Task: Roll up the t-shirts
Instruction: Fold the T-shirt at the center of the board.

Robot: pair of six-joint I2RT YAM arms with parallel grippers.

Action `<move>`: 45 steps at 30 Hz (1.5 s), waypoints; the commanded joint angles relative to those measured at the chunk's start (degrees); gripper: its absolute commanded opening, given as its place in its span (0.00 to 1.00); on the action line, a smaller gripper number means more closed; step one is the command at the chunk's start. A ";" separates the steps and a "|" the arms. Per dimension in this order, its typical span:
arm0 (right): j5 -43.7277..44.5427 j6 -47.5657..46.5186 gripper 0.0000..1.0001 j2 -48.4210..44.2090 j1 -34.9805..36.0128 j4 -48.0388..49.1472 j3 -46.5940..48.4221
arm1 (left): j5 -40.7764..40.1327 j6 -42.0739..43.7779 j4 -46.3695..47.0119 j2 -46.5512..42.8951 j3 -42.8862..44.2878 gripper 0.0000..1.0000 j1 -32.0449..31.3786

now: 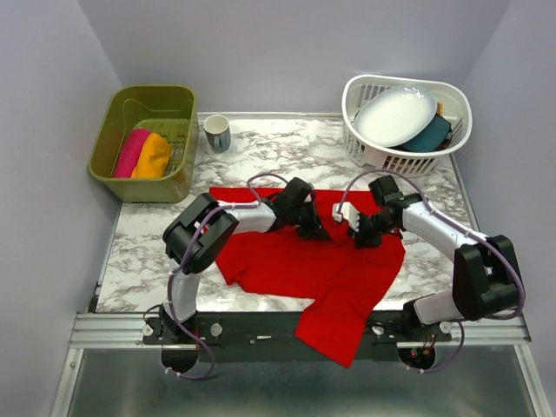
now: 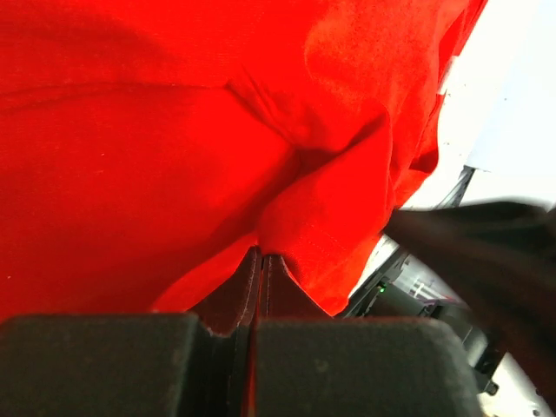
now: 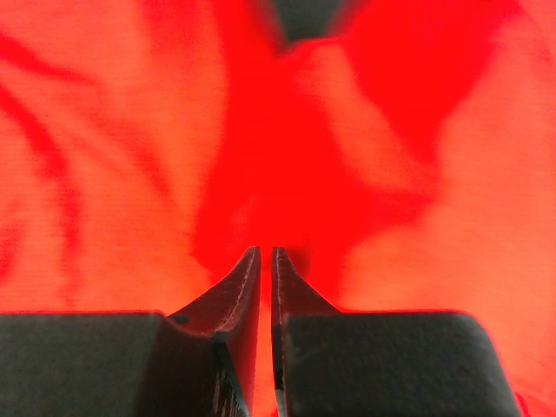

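Red on the marble surface (image 1: 287, 148): see the red t-shirt (image 1: 295, 265) stretching from 11 to 5 o'clock and over the near edge, with the left pincer (image 1: 318, 233) clenched on a fold in its middle and the right pincer (image 1: 359, 237) just beside at 3 o'clock, jaws almost together, hold unclear.

Red t-shirt (image 1: 304, 269) crumpled, end overhanging; pink tee (image 1: 130, 152), orange tee (image 1: 154, 157) seemingly rolled.

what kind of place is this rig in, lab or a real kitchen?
Probably a lab test cell, not a home: plain walls box in a marble-look table, an aluminium rail edges it, and the red t-shirt, green bin and dish basket look like props.
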 commanded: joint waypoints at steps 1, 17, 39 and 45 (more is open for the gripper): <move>-0.49 0.47 0.17 3.89 -5.36 -1.37 8.22 | -1.71 5.18 -1.00 -0.18 0.40 0.00 -0.77; -5.06 -2.61 0.19 -2.61 -8.89 -6.82 3.06 | -5.13 14.00 -17.43 -7.82 5.32 0.00 -1.65; -10.16 -10.51 0.22 -6.21 -7.31 -14.73 -1.08 | -5.84 15.94 -22.28 -6.77 1.54 0.00 -4.47; -9.64 -8.77 0.24 -1.74 -5.19 -14.38 -0.73 | -6.36 15.84 -20.17 -5.63 4.09 0.00 -4.38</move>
